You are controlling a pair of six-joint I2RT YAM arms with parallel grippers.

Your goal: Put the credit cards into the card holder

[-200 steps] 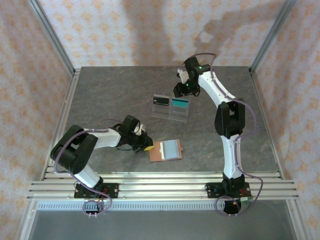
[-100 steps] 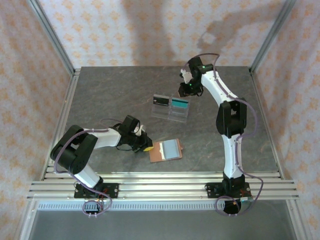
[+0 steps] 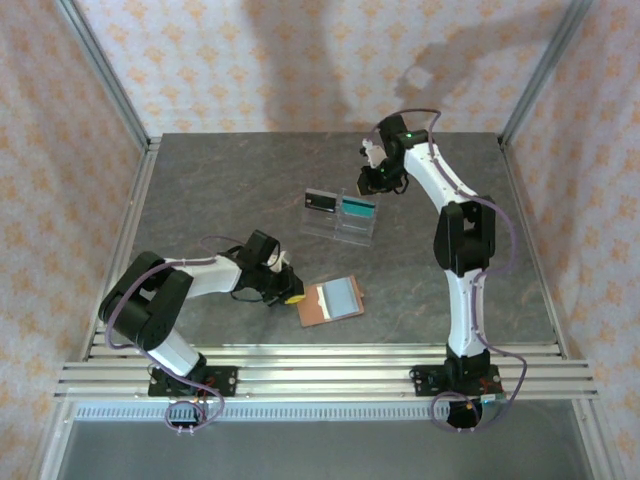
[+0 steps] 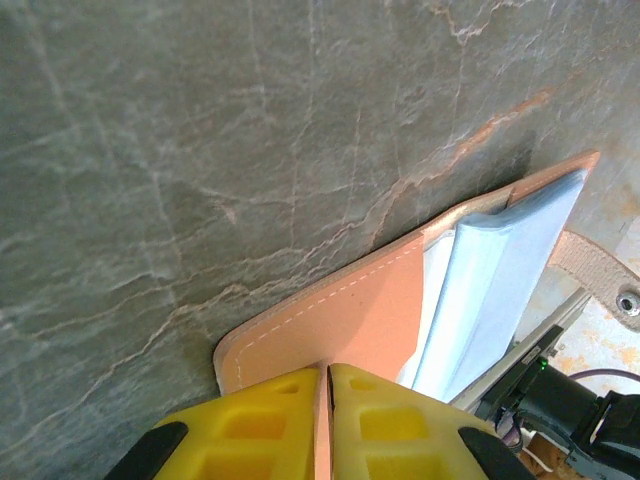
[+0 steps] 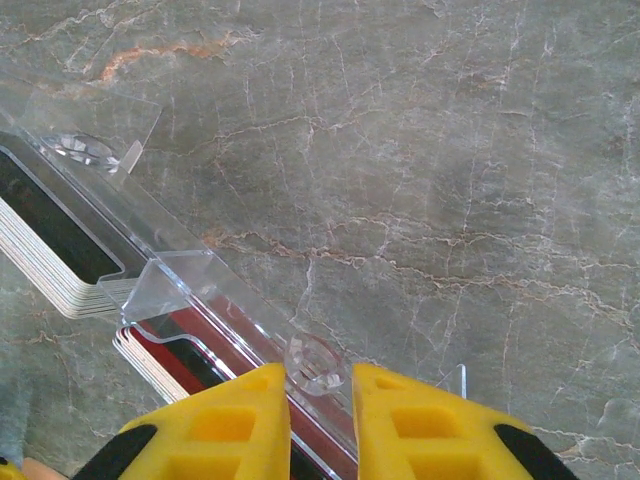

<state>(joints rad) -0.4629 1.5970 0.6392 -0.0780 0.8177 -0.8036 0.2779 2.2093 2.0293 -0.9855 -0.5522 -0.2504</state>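
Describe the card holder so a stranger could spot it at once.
On the grey table, look toward the middle of the near edge. There lies a flat, opened tan leather card holder with pale blue pockets, its left edge pinched by the left gripper. The clear stand farther back is see-through and holds the cards; this one is opaque.

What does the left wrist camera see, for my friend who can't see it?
The left gripper, yellow-fingered, pinches the edge of the tan card holder, which lies on the grey marbled table with pale blue lining showing.
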